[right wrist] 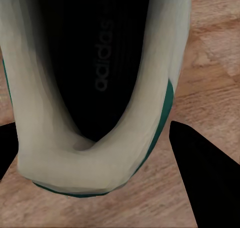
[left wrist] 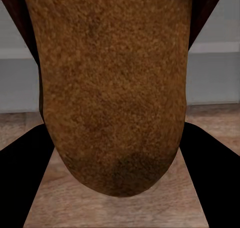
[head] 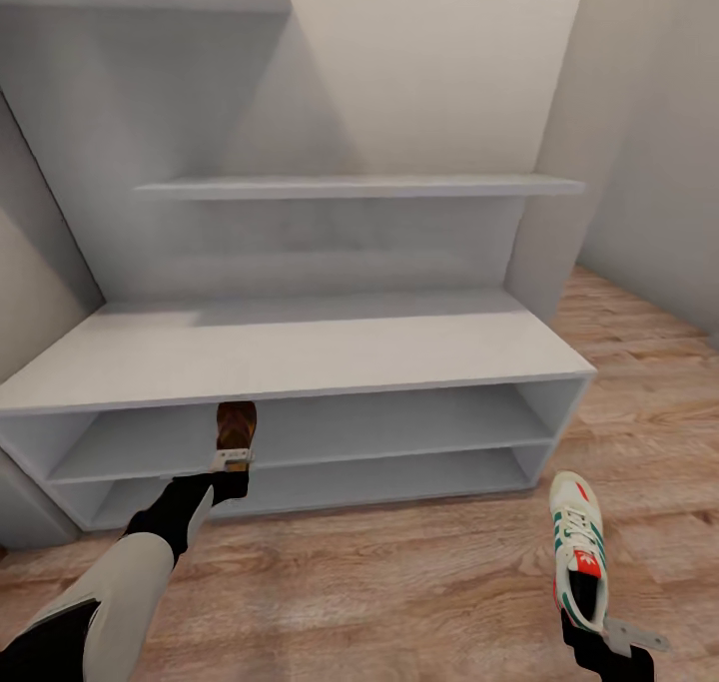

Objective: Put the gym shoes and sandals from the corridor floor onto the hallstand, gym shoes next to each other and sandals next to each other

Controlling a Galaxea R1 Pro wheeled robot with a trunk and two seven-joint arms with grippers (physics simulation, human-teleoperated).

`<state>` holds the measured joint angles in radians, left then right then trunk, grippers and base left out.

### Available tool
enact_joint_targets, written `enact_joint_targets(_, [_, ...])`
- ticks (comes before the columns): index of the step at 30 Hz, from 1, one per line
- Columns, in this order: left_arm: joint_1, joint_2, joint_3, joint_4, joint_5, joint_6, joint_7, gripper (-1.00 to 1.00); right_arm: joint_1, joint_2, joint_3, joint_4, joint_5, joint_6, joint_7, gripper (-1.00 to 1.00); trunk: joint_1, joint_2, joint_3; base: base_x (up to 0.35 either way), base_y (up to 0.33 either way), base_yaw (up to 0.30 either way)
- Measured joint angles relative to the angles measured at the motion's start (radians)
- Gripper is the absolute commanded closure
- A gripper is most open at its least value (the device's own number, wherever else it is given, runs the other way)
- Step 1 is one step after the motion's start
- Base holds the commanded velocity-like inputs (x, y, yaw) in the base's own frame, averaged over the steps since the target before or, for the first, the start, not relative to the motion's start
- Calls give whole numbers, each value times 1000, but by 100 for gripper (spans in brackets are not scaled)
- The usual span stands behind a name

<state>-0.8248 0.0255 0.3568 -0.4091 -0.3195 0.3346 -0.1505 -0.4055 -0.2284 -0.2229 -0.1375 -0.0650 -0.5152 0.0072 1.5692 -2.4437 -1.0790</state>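
Observation:
The white hallstand (head: 300, 347) stands straight ahead, a low bench top over two long open shelves. My left gripper (head: 232, 457) is shut on a brown sandal (head: 237, 424) by its heel, and the toe points into the mouth of the upper shelf. The left wrist view looks along the sandal's (left wrist: 112, 87) tan footbed, with the black fingers (left wrist: 20, 183) on either side. At the lower right my right gripper (head: 599, 630) is shut on a white gym shoe (head: 577, 547) with green stripes, held by the heel over the corridor floor (head: 399, 582). The right wrist view looks into that gym shoe's (right wrist: 95, 77) dark opening.
A white wall shelf (head: 359, 186) hangs above the bench top. Grey walls close in at the left and at the right (head: 649, 143). Wood plank floor runs past the right end of the hallstand (head: 639, 362).

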Motion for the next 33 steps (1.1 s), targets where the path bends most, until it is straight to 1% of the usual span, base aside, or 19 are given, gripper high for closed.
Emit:
enact_joint_targets(10, [0,0,0,0,0,0,0,100,1,0,-1,0,0,0,0,100,0,0,0,56,0,0])
enact_joint_targets(18, [0,0,0,0,0,0,0,100,1,0,0,0,0,0,0,100,0,0,0,221,0,0])
enact_joint_targets(27, [0,0,0,0,0,0,0,100,1,0,0,0,0,0,0,100,0,0,0,60,0,0])
enact_joint_targets(33, [0,1,0,0,0,-1,0,100,1,0,0,0,0,0,0,100,0,0,0,222,0,0])
